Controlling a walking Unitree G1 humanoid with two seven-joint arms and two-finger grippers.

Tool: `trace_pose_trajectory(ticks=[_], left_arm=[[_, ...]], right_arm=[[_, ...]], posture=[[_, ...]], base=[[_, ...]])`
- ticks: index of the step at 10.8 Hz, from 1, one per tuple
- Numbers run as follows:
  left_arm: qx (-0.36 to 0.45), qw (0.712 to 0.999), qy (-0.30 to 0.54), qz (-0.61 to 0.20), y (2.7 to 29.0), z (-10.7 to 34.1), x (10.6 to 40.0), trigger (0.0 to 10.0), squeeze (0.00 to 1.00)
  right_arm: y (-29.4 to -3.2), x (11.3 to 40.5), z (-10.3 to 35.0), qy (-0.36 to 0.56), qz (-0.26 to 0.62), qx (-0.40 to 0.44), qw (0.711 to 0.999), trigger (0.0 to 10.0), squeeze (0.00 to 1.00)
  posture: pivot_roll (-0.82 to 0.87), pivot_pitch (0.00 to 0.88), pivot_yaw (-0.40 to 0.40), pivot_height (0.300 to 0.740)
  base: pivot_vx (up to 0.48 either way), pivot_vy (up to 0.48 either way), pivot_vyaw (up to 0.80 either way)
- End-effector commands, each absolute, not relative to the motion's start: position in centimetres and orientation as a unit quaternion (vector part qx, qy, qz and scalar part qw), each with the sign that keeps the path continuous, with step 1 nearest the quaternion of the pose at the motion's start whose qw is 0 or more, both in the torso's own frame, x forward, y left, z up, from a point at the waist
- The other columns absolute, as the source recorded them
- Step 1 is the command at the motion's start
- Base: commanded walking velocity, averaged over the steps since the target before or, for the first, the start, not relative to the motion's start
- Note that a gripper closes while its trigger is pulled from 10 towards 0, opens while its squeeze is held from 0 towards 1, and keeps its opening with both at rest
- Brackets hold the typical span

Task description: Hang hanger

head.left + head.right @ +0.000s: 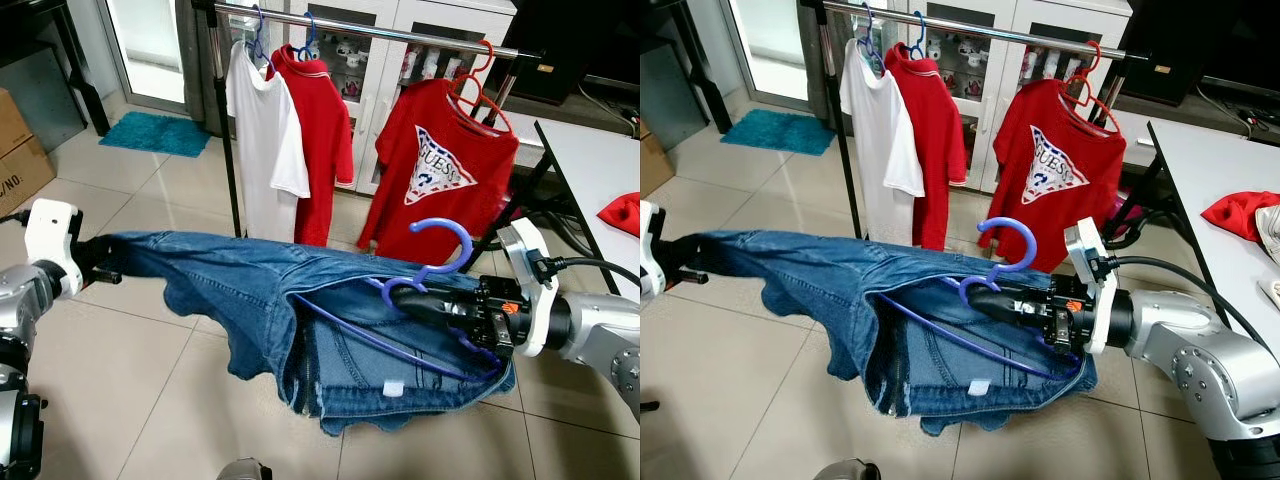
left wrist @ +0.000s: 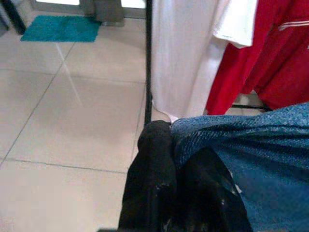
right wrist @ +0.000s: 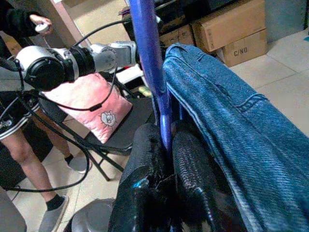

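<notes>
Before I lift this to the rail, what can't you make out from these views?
- Hanger: lower bar and far shoulder hidden inside the jeans, both eye views.
- Rail: left end cut off by the top edge, left eye view.
- Right gripper: shut on the hanger; the hook is cut off by the top edge, right wrist view.

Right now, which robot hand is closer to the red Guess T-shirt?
Right. The right gripper clamps the blue hanger just below the red Guess T-shirt. The left gripper holds the jeans far off on the other side.
</notes>
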State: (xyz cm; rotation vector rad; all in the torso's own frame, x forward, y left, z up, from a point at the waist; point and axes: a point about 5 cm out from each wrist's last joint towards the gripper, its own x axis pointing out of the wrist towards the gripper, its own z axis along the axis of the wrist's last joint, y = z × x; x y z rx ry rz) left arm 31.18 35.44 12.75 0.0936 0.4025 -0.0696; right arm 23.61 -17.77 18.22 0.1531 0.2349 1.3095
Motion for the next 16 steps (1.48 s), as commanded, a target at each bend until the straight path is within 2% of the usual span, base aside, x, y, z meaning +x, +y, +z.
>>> trace_pose_trajectory(ticks=[1, 3, 4, 5, 6, 8, 10, 13, 15, 16], left_arm=[[0.039, 0.975, 0.207, 0.072, 38.5, 13.1, 29.6, 0.0, 0.00], [0.027, 0.972, 0.212, 0.098, 39.2, 12.8, 29.0, 0.0, 0.00], [0.036, 0.978, 0.197, 0.054, 38.2, 12.8, 29.6, 0.0, 0.00], [0.020, 0.983, 0.167, -0.072, 35.1, 13.2, 31.1, 10.0, 0.00], [0.026, 0.981, 0.152, -0.120, 33.7, 13.6, 31.8, 10.0, 1.00], [0.042, 0.976, 0.140, -0.159, 32.1, 14.3, 32.8, 10.0, 1.00], [0.044, 0.978, 0.159, -0.129, 33.5, 13.6, 31.8, 10.0, 1.00], [0.048, 0.974, 0.195, -0.101, 34.4, 11.5, 30.3, 10.0, 1.00], [0.065, 0.980, 0.148, -0.114, 33.2, 11.9, 30.5, 10.0, 0.99], [0.070, 0.979, 0.129, -0.138, 29.8, 12.1, 31.2, 10.0, 0.10]], right_arm=[[-19.3, 23.8, 18.8, 0.102, 0.583, 0.066, 0.803, 10.0, 0.00], [-19.4, 23.8, 18.8, 0.102, 0.581, 0.066, 0.805, 10.0, 0.00], [-19.5, 23.9, 18.7, 0.103, 0.580, 0.067, 0.805, 10.0, 0.00], [-19.2, 24.0, 18.6, 0.102, 0.579, 0.069, 0.806, 10.0, 0.00], [-19.0, 24.0, 18.6, 0.102, 0.580, 0.070, 0.805, 10.0, 0.00], [-18.8, 24.0, 18.6, 0.101, 0.582, 0.072, 0.804, 10.0, 0.00], [-19.2, 24.0, 17.7, 0.121, 0.548, 0.066, 0.825, 10.0, 0.00], [-19.6, 24.0, 17.7, 0.123, 0.532, 0.069, 0.835, 10.0, 0.00], [-19.9, 24.9, 16.5, 0.144, 0.463, 0.066, 0.872, 10.0, 0.00], [-19.6, 26.2, 14.9, 0.153, 0.369, 0.073, 0.914, 10.0, 0.00]], posture=[[-0.04, 0.031, -0.050, 0.740], [-0.04, 0.031, -0.050, 0.740], [-0.04, 0.028, -0.057, 0.740], [-0.04, 0.028, -0.057, 0.740], [-0.04, 0.027, -0.060, 0.740], [-0.05, 0.030, -0.051, 0.740], [-0.06, 0.026, -0.052, 0.740], [-0.06, 0.041, -0.061, 0.740], [-0.05, 0.029, -0.070, 0.740], [-0.05, 0.042, -0.056, 0.740]], base=[[0.000, 0.000, 0.00], [0.000, 0.000, 0.00], [0.000, 0.000, 0.00], [0.000, 0.000, 0.00], [0.000, 0.000, 0.00], [0.000, 0.000, 0.00], [0.000, 0.000, 0.00], [0.000, 0.000, 0.00], [0.000, 0.000, 0.00], [0.000, 0.000, 0.00]])
